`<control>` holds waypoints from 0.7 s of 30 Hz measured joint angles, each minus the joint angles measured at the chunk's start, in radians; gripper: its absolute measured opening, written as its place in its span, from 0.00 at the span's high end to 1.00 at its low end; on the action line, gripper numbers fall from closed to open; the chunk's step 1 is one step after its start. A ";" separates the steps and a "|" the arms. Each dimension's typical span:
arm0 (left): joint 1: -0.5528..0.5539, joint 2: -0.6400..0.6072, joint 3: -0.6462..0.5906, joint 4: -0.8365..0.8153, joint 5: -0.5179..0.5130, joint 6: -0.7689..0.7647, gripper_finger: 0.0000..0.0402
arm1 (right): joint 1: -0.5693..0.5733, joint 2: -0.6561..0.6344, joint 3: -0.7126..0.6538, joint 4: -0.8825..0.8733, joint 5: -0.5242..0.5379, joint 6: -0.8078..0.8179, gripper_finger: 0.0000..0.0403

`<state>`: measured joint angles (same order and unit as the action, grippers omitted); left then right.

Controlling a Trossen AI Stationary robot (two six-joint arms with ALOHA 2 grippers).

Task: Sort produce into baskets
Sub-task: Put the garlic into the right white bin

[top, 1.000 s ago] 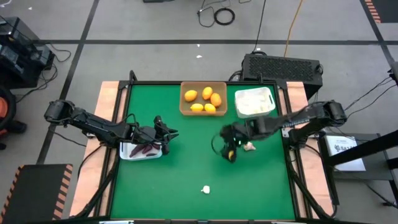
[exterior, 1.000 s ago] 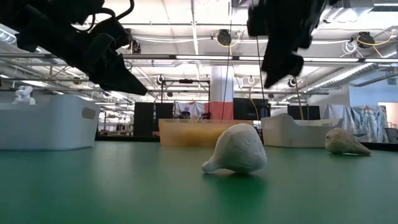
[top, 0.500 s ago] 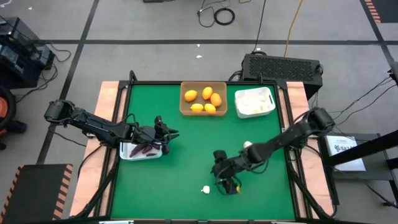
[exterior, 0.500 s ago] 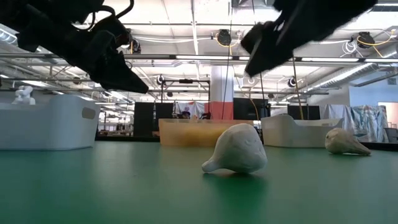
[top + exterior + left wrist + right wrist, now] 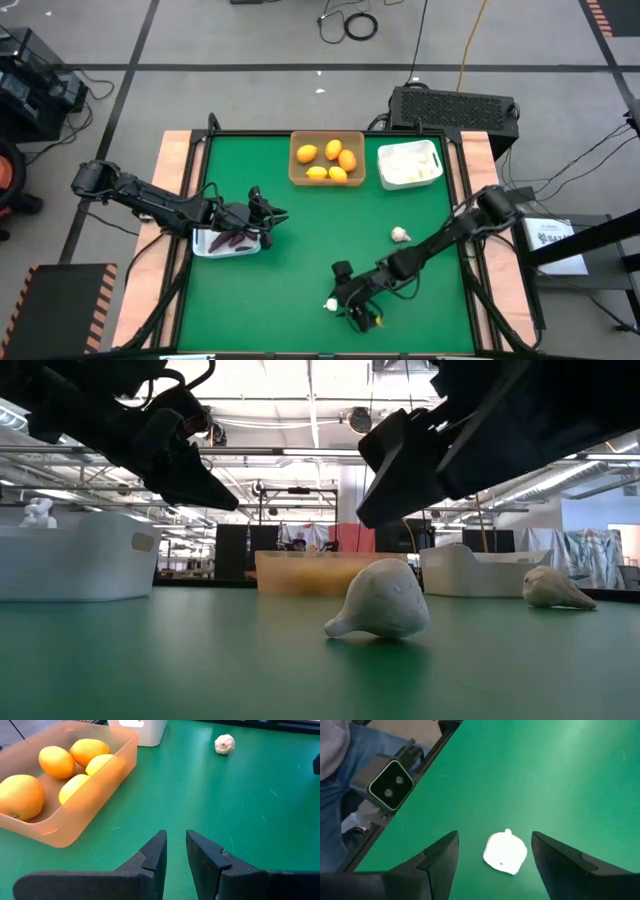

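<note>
High view, done: five orange and yellow fruits lie in the tan basket at 12 o'clock on the table; whitish bulbs fill the white basket at 1 o'clock; purple pieces lie in the second white basket at 9 o'clock.
High view, left: two garlic bulbs are not yet sorted, one bulb at 3 o'clock from the centre, the near bulb at 6 o'clock.
High view, grippers: the left gripper hangs over the mat just right of the purple basket; the right gripper is just beside the near bulb, on its 3 o'clock side.
Low view, surface: the green mat is flat and clean; the near bulb lies on its side in the middle, the other bulb at 3 o'clock.
Low view, room: a large hall with ceiling lights, a red and white column and hanging cables.
Left wrist view: the left gripper has its fingers nearly together and grips nothing; the tan basket is at 10 o'clock.
Right wrist view: the right gripper stands with its fingers wide apart, the near bulb between them on the mat, not yet gripped; a person's jeans show beyond the table edge.
Judgement: most of the sorting seems done; two bulbs remain.
</note>
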<state>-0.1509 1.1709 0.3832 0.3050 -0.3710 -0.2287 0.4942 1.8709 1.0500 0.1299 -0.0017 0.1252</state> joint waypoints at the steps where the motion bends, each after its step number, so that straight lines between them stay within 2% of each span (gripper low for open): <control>1: 0.000 0.000 0.000 0.000 0.000 0.000 0.80 | 0.000 0.007 0.000 0.011 0.000 0.007 0.40; 9: 0.000 0.000 0.000 0.000 0.000 0.000 0.80 | -0.001 0.049 0.000 0.051 0.007 -0.023 0.34; 13: 0.000 0.000 0.000 0.000 0.000 0.000 0.80 | 0.000 0.053 0.000 0.054 0.071 -0.051 0.31; 21: 0.000 0.000 0.000 0.000 0.000 0.000 0.80 | 0.006 0.060 0.000 0.068 0.080 -0.051 0.31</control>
<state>-0.1509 1.1709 0.3832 0.3050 -0.3710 -0.2287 0.5002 1.9306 1.0500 0.1983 0.0784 0.0738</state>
